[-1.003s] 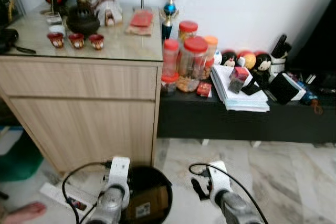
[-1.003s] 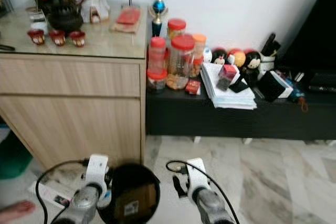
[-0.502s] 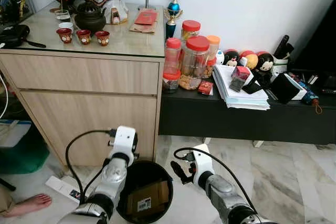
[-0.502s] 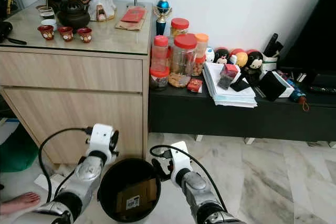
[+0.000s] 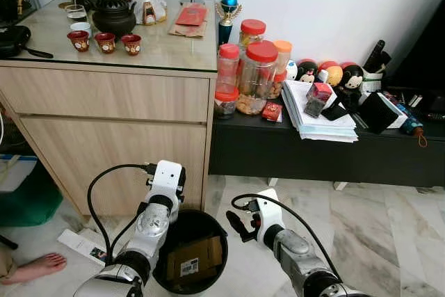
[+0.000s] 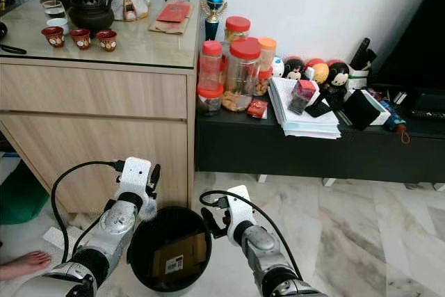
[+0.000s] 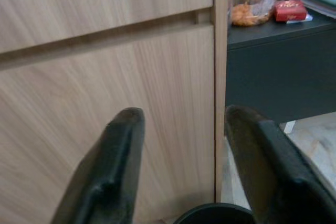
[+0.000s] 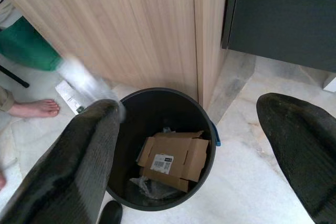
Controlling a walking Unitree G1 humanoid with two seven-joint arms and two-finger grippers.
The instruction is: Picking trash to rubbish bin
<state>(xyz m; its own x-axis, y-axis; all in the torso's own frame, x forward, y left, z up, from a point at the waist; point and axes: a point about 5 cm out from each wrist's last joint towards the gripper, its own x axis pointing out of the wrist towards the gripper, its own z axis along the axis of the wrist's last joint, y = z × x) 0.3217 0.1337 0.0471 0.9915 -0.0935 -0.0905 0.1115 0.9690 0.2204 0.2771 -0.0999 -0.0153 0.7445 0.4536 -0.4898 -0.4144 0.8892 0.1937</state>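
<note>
Marble-tiled floor (image 5: 361, 227) w/ a light wooden cabinet (image 5: 111, 137) at 10 o'clock and a low black worktop (image 5: 320, 154) at 2 o'clock crowded w/ red-lidded clear plastic jars (image 5: 259, 78), a stack of white papers (image 5: 316, 113) and round toy figures. Round black plastic rubbish bin (image 5: 189, 250) stands on the floor at 6 o'clock, just beside the cabinet corner; a flattened brown cardboard box (image 8: 176, 158) w/ a white label lies inside it, plus some clear wrap.

Left gripper (image 7: 184, 166) sits above the bin's rim at its 10 o'clock side, jaws spread, nothing between them, facing the cabinet front. Right gripper (image 8: 205, 156) hangs at the bin's 3 o'clock side, jaws spread wide, empty, looking down into the bin.

Judgement: drop-off nearly done, clear plastic bottle still falling toward the bin, box in bin, both grippers free. A white flat packet (image 5: 82, 245) lies on the floor at 8 o'clock near a person's bare foot (image 5: 38, 268); prob. next trash. Next move calls for turning toward it, bending low and closing jaws on its thin edge
</note>
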